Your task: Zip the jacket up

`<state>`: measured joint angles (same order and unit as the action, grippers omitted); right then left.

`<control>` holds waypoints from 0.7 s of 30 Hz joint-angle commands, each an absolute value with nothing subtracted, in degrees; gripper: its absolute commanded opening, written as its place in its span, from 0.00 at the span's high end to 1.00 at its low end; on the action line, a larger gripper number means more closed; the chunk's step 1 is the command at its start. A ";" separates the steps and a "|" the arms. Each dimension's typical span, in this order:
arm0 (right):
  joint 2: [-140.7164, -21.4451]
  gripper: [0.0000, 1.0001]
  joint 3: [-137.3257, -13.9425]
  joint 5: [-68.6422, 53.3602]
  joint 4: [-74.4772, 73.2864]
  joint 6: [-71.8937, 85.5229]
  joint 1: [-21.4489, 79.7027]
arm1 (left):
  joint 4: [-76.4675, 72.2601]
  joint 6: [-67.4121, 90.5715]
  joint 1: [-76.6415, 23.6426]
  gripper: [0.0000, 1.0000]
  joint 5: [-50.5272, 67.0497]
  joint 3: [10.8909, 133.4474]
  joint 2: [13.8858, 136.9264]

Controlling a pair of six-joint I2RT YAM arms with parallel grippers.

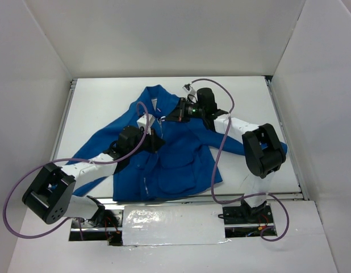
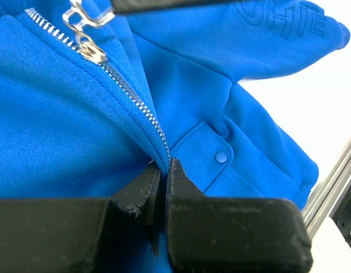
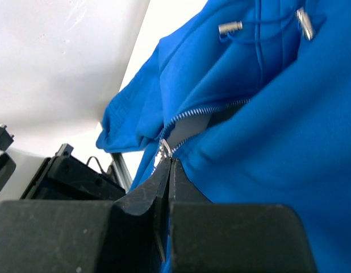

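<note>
The royal-blue jacket (image 1: 181,162) lies flat on the white table, collar toward the back. Its silver zipper (image 2: 130,94) is closed along the lower front. My left gripper (image 1: 157,138) is shut on the zipped seam (image 2: 164,162), below the slider (image 2: 87,42). My right gripper (image 1: 166,117) is shut on the zipper pull (image 3: 165,151) near the chest. Above the slider the zipper teeth (image 3: 207,110) part and white lining (image 3: 187,129) shows. A flap pocket with a snap (image 2: 221,157) lies beside the left jaws.
Two metal-tipped drawstring ends (image 3: 229,27) hang at the collar. Metal rails (image 1: 63,122) border the table on both sides, with white walls around. Purple cables (image 1: 224,91) loop over both arms. A foil strip (image 1: 170,224) lies at the near edge.
</note>
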<state>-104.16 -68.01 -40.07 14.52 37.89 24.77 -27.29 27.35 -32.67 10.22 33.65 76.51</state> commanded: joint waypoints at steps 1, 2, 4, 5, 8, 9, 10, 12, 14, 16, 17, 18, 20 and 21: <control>-103.44 1.00 -73.47 -36.56 16.44 33.67 24.79 | -27.34 24.88 -33.05 1.00 16.87 36.03 76.82; -104.40 1.00 -74.26 -35.43 16.09 32.88 24.70 | -26.64 24.61 -33.05 1.00 18.18 36.64 76.99; -105.55 1.00 -76.81 -34.19 14.95 29.72 24.79 | -24.35 24.00 -33.05 1.00 19.42 37.26 77.25; -105.99 1.00 -77.95 -32.88 12.51 27.18 24.79 | -23.82 23.82 -33.05 1.00 20.38 37.18 77.17; -108.19 1.00 -85.66 -30.16 6.36 22.70 24.79 | -22.68 23.38 -33.05 1.00 21.88 36.56 76.29; -108.89 1.00 -87.17 -29.54 4.76 21.63 24.70 | -22.24 23.12 -33.05 1.00 22.15 36.48 76.20; -110.29 1.00 -88.84 -28.57 3.18 20.75 24.78 | -21.63 23.03 -33.05 1.00 22.58 36.39 76.11; -111.88 1.00 -93.24 -26.12 -0.78 18.81 24.61 | -20.92 23.03 -33.05 1.00 23.90 36.30 75.68; -114.08 1.00 -96.66 -24.70 -3.15 18.37 24.44 | -20.04 23.03 -33.13 1.00 24.34 36.04 75.32; -116.09 1.00 -98.34 -24.61 -3.95 18.54 23.82 | -19.25 22.85 -33.13 1.00 23.82 35.77 74.62; -116.45 1.00 -98.87 -25.39 -4.04 19.24 23.64 | -18.20 22.76 -33.13 1.00 23.38 35.77 74.36; -116.54 1.00 -98.44 -26.53 -3.69 19.60 23.64 | -17.58 22.68 -33.13 1.00 21.64 35.86 73.92; -115.40 0.99 -94.51 -30.92 -0.81 21.34 23.47 | -16.27 22.68 -33.13 1.00 20.57 35.86 73.30; -114.44 0.84 -92.92 -32.68 -0.27 22.05 23.47 | -16.26 22.68 -33.13 1.00 20.13 35.77 73.21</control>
<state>-115.44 -95.46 -28.42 -0.86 21.63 23.86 -18.35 23.97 -32.56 19.51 35.59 75.09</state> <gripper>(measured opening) 0.096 0.136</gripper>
